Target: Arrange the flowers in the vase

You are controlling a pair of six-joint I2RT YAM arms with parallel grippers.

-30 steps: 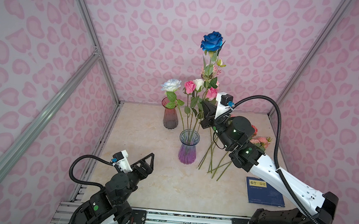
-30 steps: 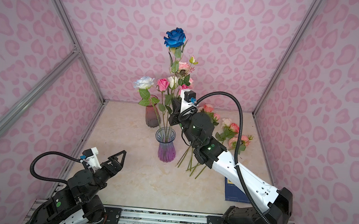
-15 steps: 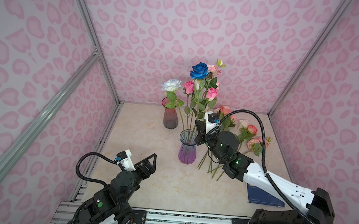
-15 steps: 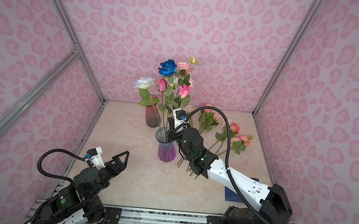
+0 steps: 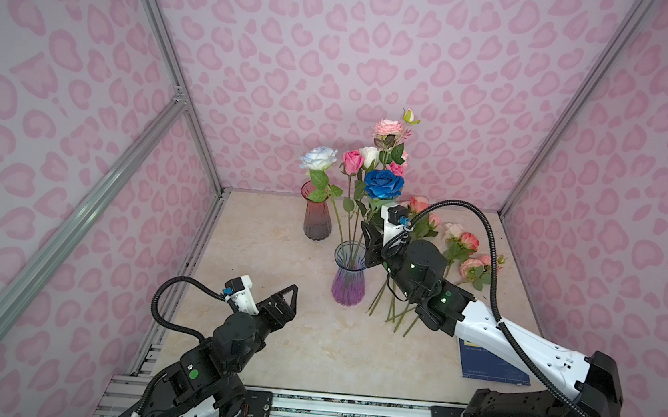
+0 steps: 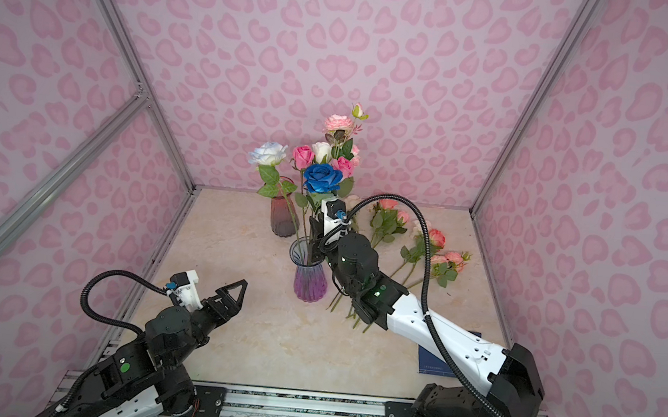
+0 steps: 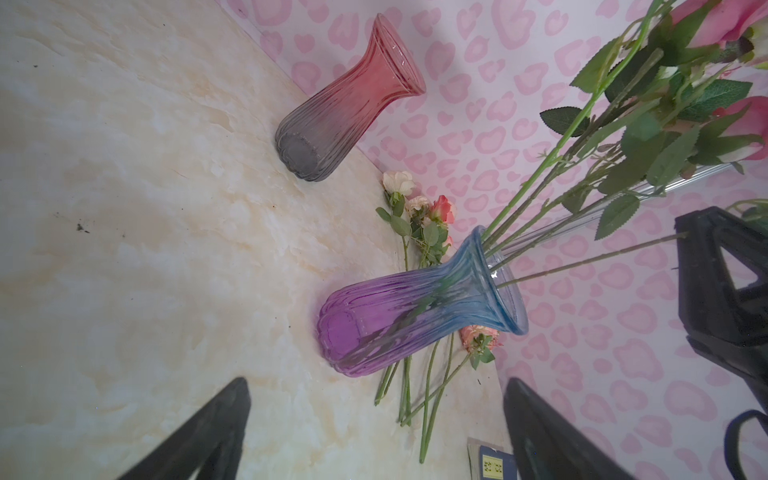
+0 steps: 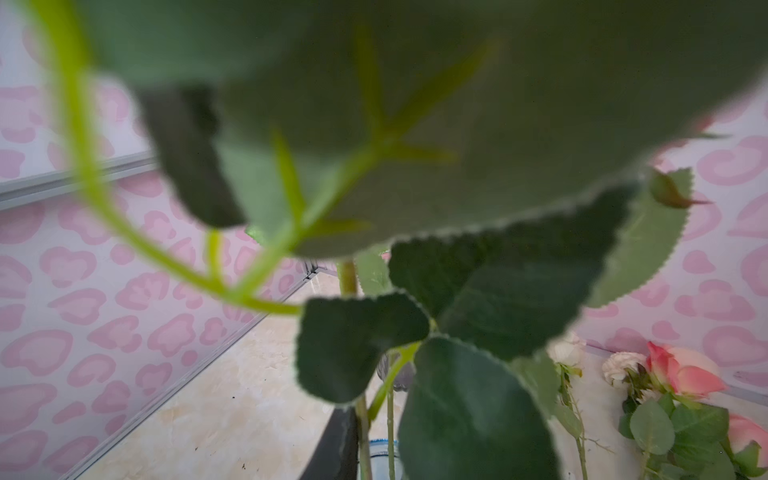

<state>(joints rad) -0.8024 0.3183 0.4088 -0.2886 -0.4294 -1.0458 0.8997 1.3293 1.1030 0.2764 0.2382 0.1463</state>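
Note:
The purple-blue glass vase (image 5: pixel 348 280) (image 6: pixel 311 278) (image 7: pixel 415 316) stands mid-table and holds several flowers (image 5: pixel 353 159) with pink, cream and white-blue heads. A deep blue rose (image 5: pixel 384 184) (image 6: pixel 322 178) stands among them, its stem running down into the vase mouth. My right gripper (image 5: pixel 369 238) (image 6: pixel 315 237) sits just above the rim at that stem. Leaves fill the right wrist view, so only one dark finger (image 8: pixel 336 440) shows beside the stem. More flowers (image 5: pixel 462 251) (image 6: pixel 424 247) (image 8: pixel 681 382) lie on the table to the right. My left gripper (image 5: pixel 288 299) (image 6: pixel 239 288) (image 7: pixel 377 382) hangs open and empty, left of the vase.
An empty red-to-grey vase (image 5: pixel 317 216) (image 6: pixel 283 217) (image 7: pixel 345 104) stands behind the purple one near the back wall. A dark blue booklet (image 5: pixel 488 362) (image 6: pixel 434 361) lies under the right arm. Pink patterned walls enclose the table on three sides.
The right arm has come down with the blue rose: its head dropped from high above the bunch to level with the other heads. The left arm edged slightly forward.

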